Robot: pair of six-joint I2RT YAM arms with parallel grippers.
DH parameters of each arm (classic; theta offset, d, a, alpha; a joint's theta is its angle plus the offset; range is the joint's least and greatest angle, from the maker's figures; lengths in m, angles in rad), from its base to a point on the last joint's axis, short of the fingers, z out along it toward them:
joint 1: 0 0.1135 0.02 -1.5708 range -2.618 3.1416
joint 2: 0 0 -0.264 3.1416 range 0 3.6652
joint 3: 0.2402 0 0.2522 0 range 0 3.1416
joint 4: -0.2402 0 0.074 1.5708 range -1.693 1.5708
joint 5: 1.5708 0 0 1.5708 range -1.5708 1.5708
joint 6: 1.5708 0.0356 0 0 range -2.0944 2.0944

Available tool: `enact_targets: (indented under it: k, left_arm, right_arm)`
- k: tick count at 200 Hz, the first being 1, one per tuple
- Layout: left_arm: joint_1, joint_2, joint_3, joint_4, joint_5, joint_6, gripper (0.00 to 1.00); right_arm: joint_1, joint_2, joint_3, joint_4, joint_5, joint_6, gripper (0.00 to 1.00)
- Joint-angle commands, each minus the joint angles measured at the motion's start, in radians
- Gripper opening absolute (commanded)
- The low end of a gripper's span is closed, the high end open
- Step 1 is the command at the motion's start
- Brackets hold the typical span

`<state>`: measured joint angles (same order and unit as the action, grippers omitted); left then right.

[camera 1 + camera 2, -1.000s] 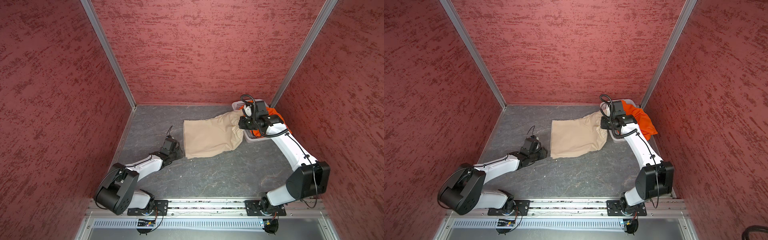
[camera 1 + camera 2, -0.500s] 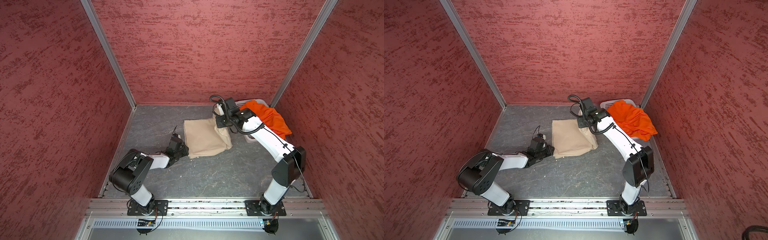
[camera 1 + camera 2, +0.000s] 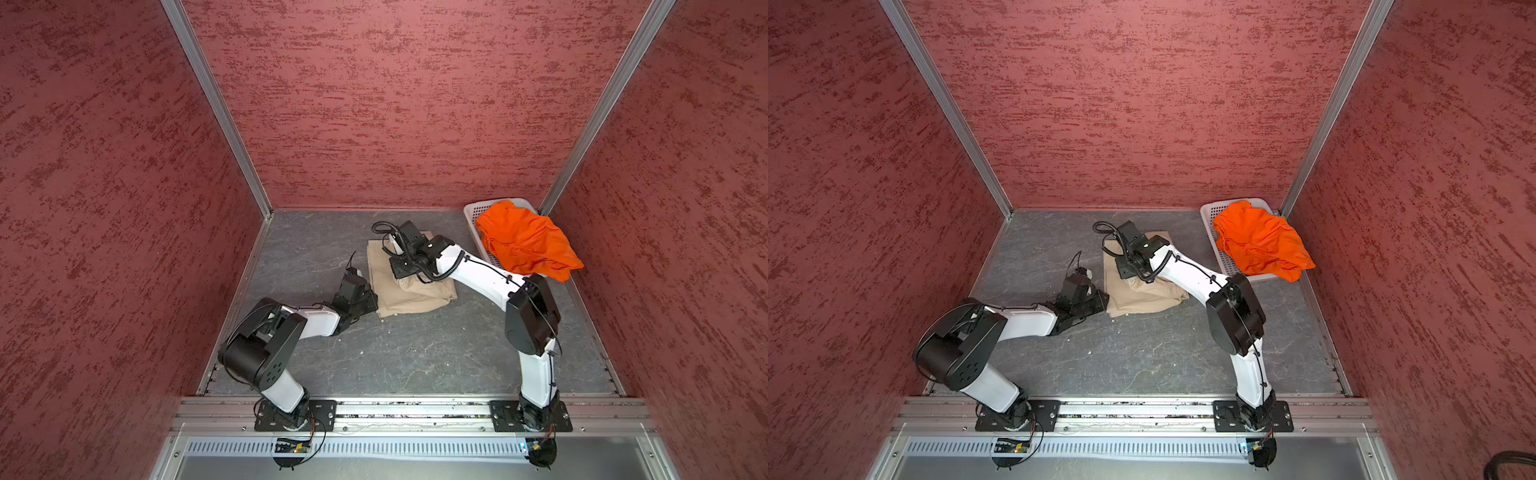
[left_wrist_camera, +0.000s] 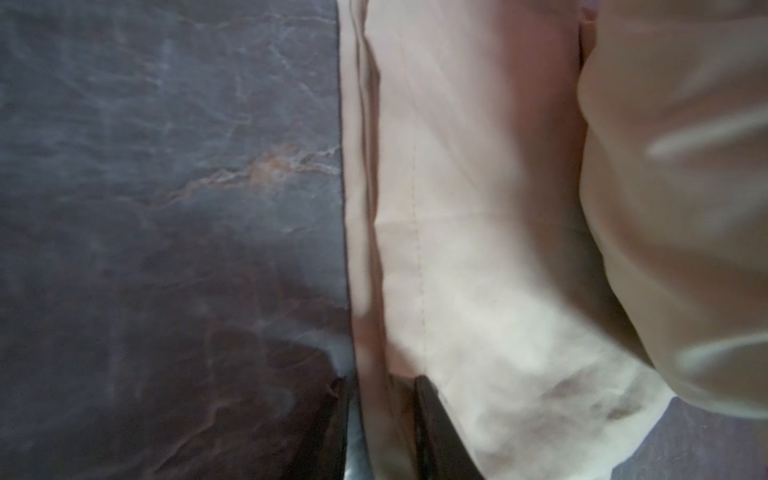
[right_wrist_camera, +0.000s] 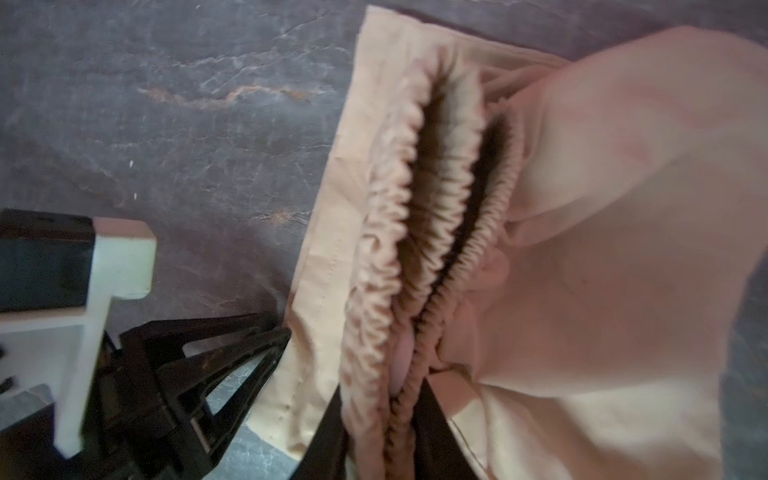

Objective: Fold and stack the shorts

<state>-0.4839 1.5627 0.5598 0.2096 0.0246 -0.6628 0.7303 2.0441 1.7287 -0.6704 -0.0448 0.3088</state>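
At the left gripper (image 4: 386,388), a hemmed edge of the beige shorts (image 3: 409,293) is seen between the two dark fingers. Whether it is clamped cannot be told. The gathered waistband (image 5: 386,249) lies likewise between the fingers of the right gripper (image 5: 380,401), and a firm grip cannot be confirmed there either. Only the fingertips are shown in each wrist view, blurred and cut off by the frame edge.

In both top views the right gripper's fingers are hidden beneath its own wrist, and part of the beige cloth is covered by the right arm (image 3: 478,270). The beige shorts are laid on the grey table (image 3: 374,353) toward the back middle, folded over on themselves. Their near left corner is met by the left gripper.

The orange shorts (image 3: 523,245) are heaped on the white basket (image 3: 471,210) in the back right corner, well apart from the beige pair. Most of the basket is covered, and cloth is draped past its near end. The space is enclosed by red textured walls (image 3: 395,104).
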Motion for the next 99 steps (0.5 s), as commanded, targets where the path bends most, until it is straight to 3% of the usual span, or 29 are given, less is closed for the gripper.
enact_targets:
  k: [1,27,54,77,99]
  left_arm:
    - [0.014,-0.098,-0.02,-0.181,-0.058,0.025,0.39]
    - [0.014,-0.279,-0.018,-0.315,-0.092,0.031,0.44]
    - [0.022,-0.441,-0.028,-0.356,-0.097,0.037,0.44]
    - [0.028,-0.48,-0.021,-0.295,-0.037,0.064,0.41]
    - [0.024,-0.408,0.019,-0.22,0.031,0.085,0.38]
  right_arm:
    - [0.008,0.005,-0.015,0.154,-0.137,0.064,0.55]
    - [-0.02,-0.102,-0.064,0.212,-0.165,0.068,0.59]
    - [-0.099,-0.258,-0.236,0.303,-0.196,0.107,0.58]
    - [-0.149,-0.315,-0.394,0.329,-0.185,0.112,0.44]
    - [-0.152,-0.303,-0.489,0.361,-0.202,0.107,0.29]
